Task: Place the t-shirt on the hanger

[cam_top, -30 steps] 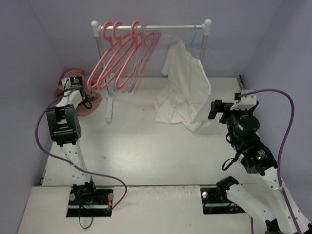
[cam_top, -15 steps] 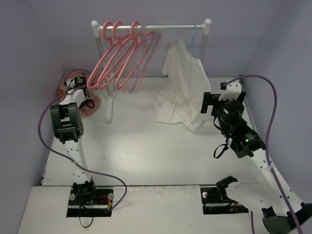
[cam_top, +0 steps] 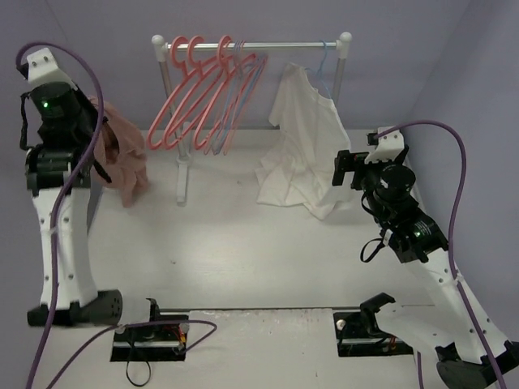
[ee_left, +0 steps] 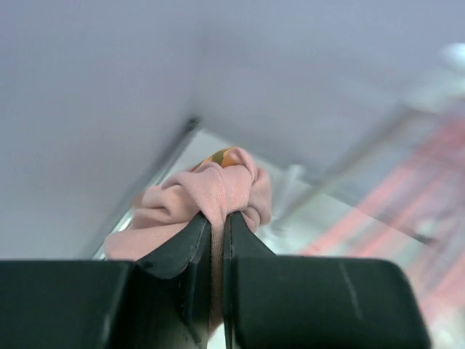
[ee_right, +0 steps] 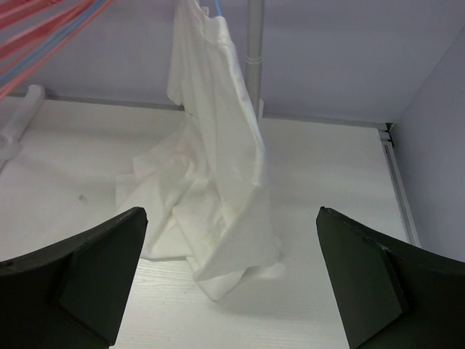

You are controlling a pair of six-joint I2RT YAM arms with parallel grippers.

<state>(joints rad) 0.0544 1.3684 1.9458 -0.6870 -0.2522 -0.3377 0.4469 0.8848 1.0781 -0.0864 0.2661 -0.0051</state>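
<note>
Nearest the bases, the right hand [cam_top: 342, 168] hangs over the right side of the worktop [cam_top: 243, 243]. Its fingers are spread wide with nothing between them, and they face the white shirt [cam_top: 304, 154] that droops from a pale blue hanger [cam_top: 323, 69].

On the left, that arm stands tall. The left hand [ee_left: 216, 222] is pinched tight on a fold of the t-shirt [cam_top: 122, 158], holding it up near the left wall. So the step in hand looks like the pick-up: the garment is gripped and raised, but it is nowhere near threaded.

The t-shirt is a crumpled salmon-pink bunch, with folds trailing down below the grip. A speck of yellow-orange print shows at the top of the wad in the left wrist view. Neither the collar nor the hem is laid open. Whether its lowest fold clears the worktop I cannot tell.

Farther back, the hanger [cam_top: 166, 105] hangs with its coral-pink fellows at the left end of the rail [cam_top: 284, 46], just beside the t-shirt but apart from it.

The next move probably calls for the left hand to carry the t-shirt up to that hanger. The cloth also needs shaking out or regripping to find the neck opening.
</note>
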